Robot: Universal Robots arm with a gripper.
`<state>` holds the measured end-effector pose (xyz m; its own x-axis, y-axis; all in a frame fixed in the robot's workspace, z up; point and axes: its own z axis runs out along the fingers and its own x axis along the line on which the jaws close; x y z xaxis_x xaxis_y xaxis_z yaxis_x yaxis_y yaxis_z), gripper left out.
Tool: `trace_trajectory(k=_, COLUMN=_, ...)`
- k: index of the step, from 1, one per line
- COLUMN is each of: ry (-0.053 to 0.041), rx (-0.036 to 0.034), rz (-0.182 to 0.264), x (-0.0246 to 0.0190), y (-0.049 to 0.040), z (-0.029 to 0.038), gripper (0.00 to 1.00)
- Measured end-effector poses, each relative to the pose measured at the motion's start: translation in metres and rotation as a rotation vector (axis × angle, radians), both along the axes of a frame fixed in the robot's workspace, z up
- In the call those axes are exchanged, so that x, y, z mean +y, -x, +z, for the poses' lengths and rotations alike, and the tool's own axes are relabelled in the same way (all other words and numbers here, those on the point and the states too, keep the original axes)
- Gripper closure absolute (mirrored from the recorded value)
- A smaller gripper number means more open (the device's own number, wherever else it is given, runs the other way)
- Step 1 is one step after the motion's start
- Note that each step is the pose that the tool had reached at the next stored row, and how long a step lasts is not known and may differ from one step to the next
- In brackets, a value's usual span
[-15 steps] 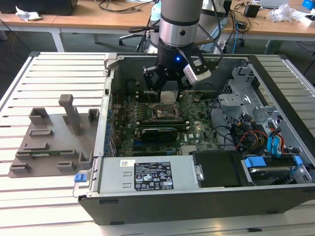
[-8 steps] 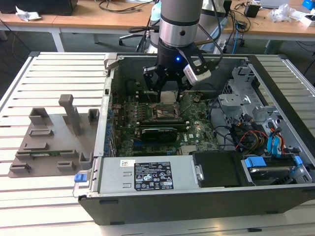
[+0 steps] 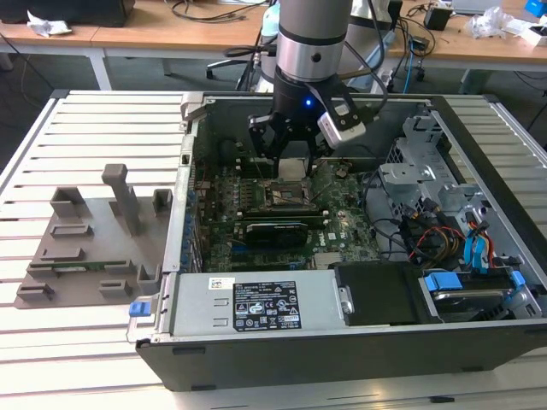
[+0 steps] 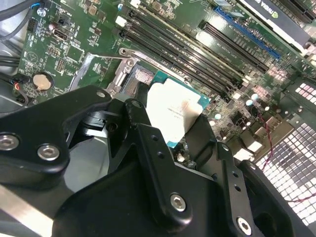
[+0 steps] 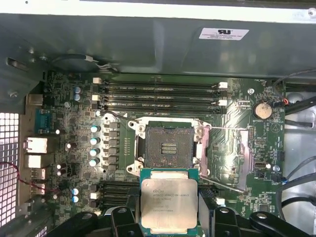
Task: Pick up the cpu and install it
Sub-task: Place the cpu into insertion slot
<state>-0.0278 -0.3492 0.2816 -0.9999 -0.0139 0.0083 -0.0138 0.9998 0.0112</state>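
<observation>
Metal top: the silvery-white lid of the cpu (image 5: 169, 200) is turned up toward the wrist, and a greenish rim is seen round it.
Gripper: the gripper (image 3: 293, 149) is closed on the cpu, which is pinched between the black fingers (image 4: 143, 131).
Position: the cpu is held clear of the motherboard (image 5: 74, 128) inside the computer case (image 3: 282, 350), close to the open socket (image 5: 169, 144); it is not seated.
Socket: bare contacts are seen inside the frame.
Handling: the chip is judged light, thin and stiff. The lid is probably slick, so an edge grip could slip. The underside and the socket contacts are judged fragile, so no dragging or pressing is advised.
Hold: two opposite side edges are judged the best place, with lid and underside left untouched.
Facing: the lid is up and the contact face down, roughly level with the board.
Long axis: none can be named, the chip being square; in the first wrist view its edges are seen parallel to the socket frame.
</observation>
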Motion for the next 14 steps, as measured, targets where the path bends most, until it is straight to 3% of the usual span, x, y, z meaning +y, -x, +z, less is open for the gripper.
trace_trajectory(k=4, ry=0.0006, rx=0.0000, rz=-0.049, x=0.0000, y=0.0000, z=0.0000, gripper=0.45)
trace_trajectory(k=8, ry=0.0028, rx=0.0001, rz=-0.154, x=0.0000, y=0.0000, z=-0.0003, gripper=0.45)
trace_trajectory(k=14, ry=0.0033, rx=0.0001, rz=-0.242, x=0.0000, y=0.0000, z=-0.0007, gripper=0.45)
